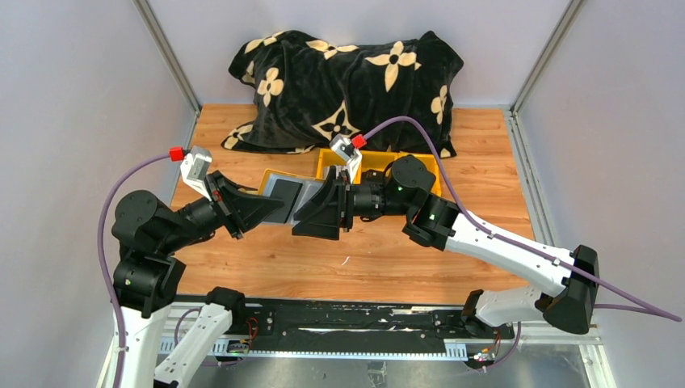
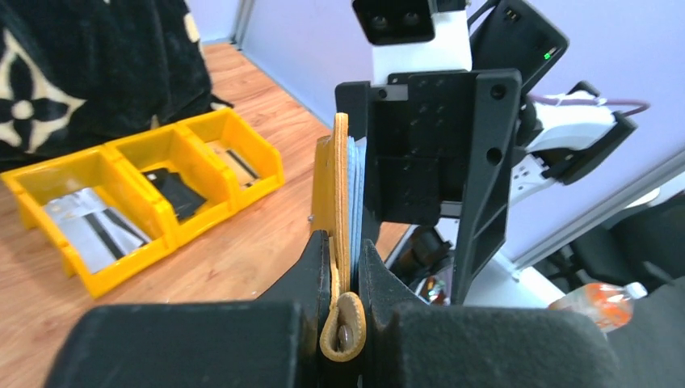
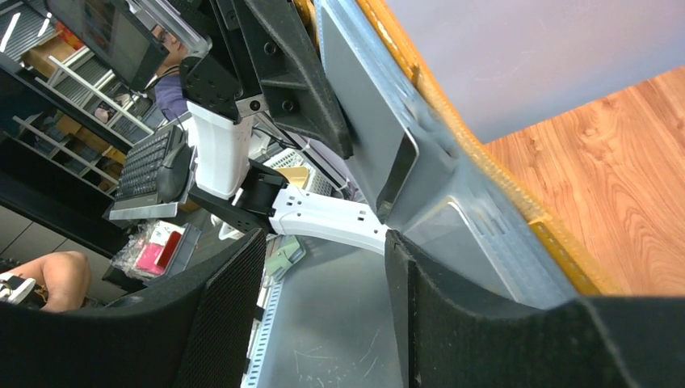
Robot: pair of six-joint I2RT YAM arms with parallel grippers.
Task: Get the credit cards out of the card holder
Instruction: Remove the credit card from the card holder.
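Your left arm (image 1: 153, 226) and right arm (image 1: 485, 242) bend inward and meet above the middle of the wooden worktop (image 1: 388, 263). Your left hand (image 2: 343, 271) is clamped on the one small silvery card holder with a mustard-yellow flap (image 2: 329, 186), holding it on edge in the air. Your right hand (image 3: 325, 238) is partly open, with one finger (image 2: 420, 162) against the holder's blue-grey pockets. Near the far edge sits one yellow plastic bin (image 2: 206, 222) with three compartments. Pale grey credit cards (image 2: 85, 230) lie in its end compartment, though you cannot tell how many.
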